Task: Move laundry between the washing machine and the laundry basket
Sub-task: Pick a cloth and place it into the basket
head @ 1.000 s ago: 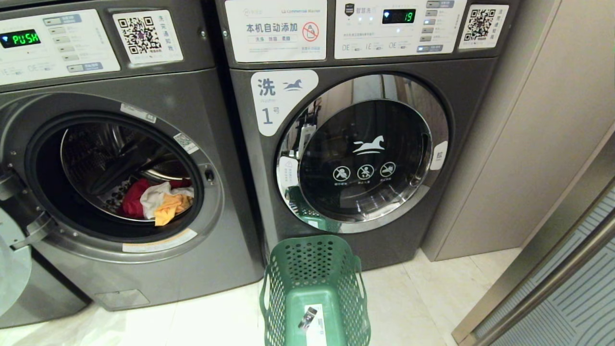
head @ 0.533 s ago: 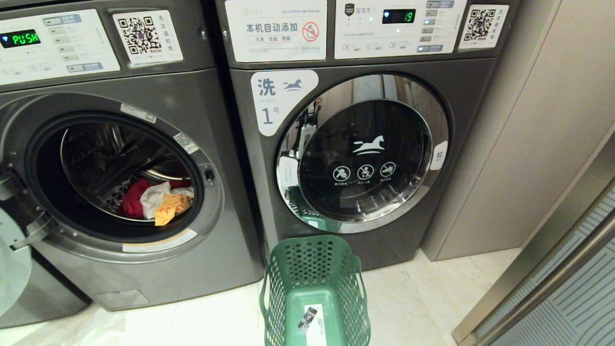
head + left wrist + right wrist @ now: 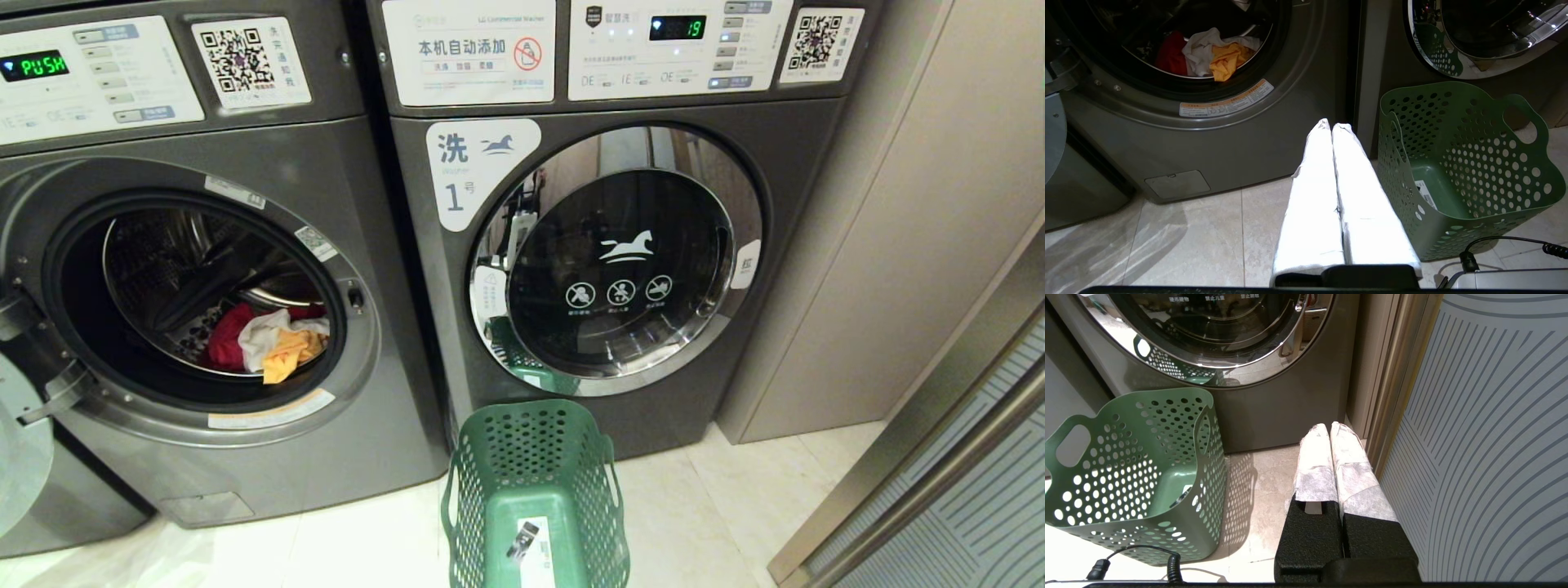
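Note:
The washing machine (image 3: 343, 171) on the left stands with its round door swung open to the left. In its drum lies the laundry: a red-pink piece (image 3: 227, 336), a white piece (image 3: 260, 333) and a yellow-orange piece (image 3: 287, 353). The green perforated laundry basket (image 3: 531, 441) stands on the floor to the right of it, holding only a paper label. Neither arm shows in the head view. My left gripper (image 3: 1331, 124) hangs low in front of the washing machine's base, shut and empty. Just right of the basket (image 3: 1139, 457), my right gripper (image 3: 1329, 425) is also shut and empty.
A second machine (image 3: 620, 253), labelled 1, has its chrome-rimmed door closed behind the basket. A beige cabinet wall (image 3: 939, 204) and a striped panel (image 3: 1494, 437) close off the right side. The open door (image 3: 20, 441) juts out at far left. A black cable (image 3: 1494, 241) lies near the basket.

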Controlling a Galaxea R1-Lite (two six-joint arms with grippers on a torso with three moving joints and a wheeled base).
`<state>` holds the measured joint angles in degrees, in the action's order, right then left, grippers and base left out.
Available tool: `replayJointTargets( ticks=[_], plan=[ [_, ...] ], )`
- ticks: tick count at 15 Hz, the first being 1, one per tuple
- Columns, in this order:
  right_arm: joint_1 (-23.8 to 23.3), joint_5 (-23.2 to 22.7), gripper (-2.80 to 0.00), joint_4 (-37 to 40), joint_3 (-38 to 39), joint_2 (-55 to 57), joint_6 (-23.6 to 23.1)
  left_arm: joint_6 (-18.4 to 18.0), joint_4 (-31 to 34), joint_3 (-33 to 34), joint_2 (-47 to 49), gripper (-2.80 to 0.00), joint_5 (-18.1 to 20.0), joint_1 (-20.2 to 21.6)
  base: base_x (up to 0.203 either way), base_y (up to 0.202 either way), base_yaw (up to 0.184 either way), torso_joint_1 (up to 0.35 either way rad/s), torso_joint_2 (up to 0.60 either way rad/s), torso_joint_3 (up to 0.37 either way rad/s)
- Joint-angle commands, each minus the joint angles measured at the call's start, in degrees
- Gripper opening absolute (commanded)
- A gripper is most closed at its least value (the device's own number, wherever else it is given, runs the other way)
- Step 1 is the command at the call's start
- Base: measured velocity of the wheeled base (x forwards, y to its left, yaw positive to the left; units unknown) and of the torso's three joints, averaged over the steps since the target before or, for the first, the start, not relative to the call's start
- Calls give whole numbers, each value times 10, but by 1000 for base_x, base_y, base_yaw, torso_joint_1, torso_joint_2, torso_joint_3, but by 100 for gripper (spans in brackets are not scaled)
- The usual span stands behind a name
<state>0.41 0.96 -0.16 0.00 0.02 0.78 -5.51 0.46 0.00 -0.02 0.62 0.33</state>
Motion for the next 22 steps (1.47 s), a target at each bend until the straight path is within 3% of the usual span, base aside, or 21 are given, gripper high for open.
replayJointTargets(
  ticks=[1, 16, 22],
  plan=[
    [0, 0, -280, 0, 0, 1, 0, 0, 0, 0, -1, -280, 0, 0, 0, 0, 0, 0, 0, 0],
    [0, 0, -280, 0, 0, 1, 0, 0, 0, 0, -1, -280, 0, 0, 0, 0, 0, 0, 0, 0],
    [0, 0, -280, 0, 0, 0, 0, 43, -2, 0, -1, -280, -4, 0, 0, 0, 0, 0, 0, 0]
  ],
)
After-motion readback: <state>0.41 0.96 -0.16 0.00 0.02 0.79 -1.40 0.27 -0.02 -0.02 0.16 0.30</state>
